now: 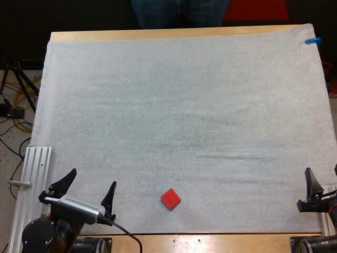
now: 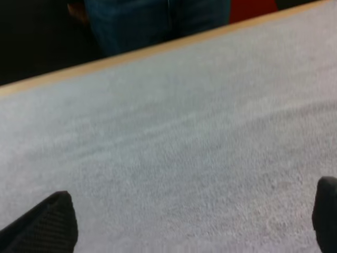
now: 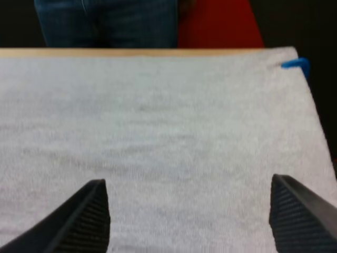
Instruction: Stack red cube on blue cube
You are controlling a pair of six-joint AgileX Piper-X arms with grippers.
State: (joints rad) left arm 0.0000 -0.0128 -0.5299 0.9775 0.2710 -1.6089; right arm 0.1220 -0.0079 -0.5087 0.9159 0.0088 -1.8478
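The right gripper (image 3: pixel 185 180) holds its black fingers (image 3: pixel 87 219) wide apart above the white mat (image 3: pixel 158 116). Past the far wooden edge of the desk (image 3: pixel 131 52) stand a person's legs (image 3: pixel 110 21).

You've got a white mat (image 1: pixel 184 105) covering the wooden table (image 1: pixel 158 35), a person's legs (image 1: pixel 179 11) at its far side, and cables (image 1: pixel 25 97) tangled on the floor (image 1: pixel 9 161) alongside.

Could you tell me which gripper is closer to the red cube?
The left gripper, at the near left corner of the mat: the red cube lies far closer to it than to the right gripper.
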